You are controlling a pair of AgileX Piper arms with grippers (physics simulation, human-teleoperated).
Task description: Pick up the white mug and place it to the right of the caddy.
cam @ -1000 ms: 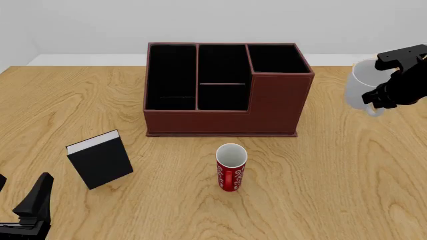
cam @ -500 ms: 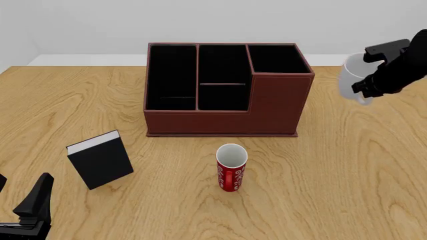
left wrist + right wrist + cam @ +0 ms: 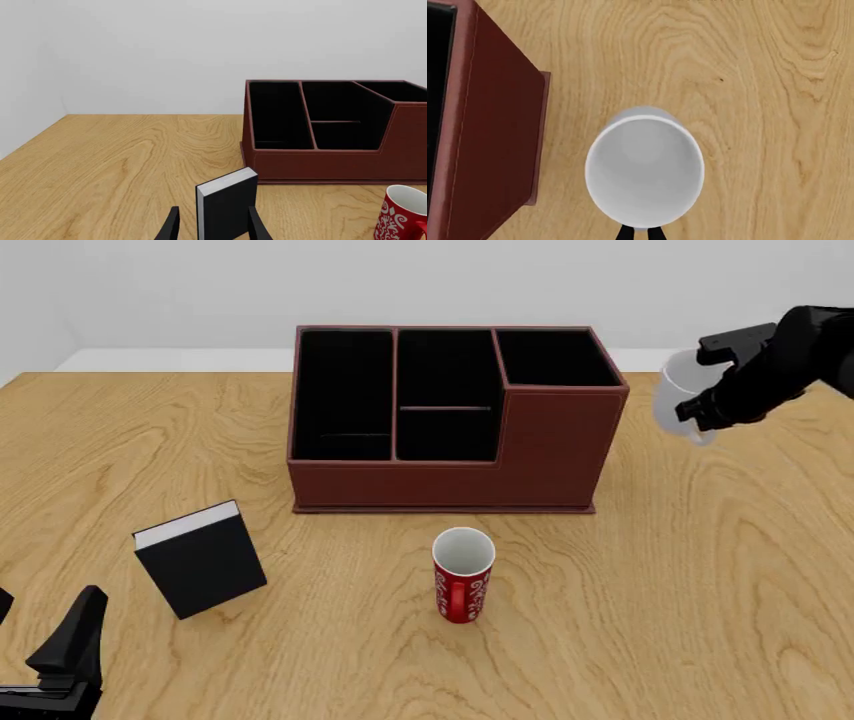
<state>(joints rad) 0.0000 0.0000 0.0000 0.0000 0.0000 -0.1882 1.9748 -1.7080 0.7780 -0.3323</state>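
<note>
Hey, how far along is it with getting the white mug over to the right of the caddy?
Pickup looks done: the right gripper holds the white mug by its rim, above the table. In hand: the mug hangs just right of the caddy, apart from its side wall in the right wrist view. Left: lower it onto the wood and let go. The left gripper sits idle, open.

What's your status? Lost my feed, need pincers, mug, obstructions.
Right pincer shut on glossy white ceramic mug, held right of the reddish-brown rectangular caddy. Left pincer open, idle. Tabletop beneath the mug bare.
</note>
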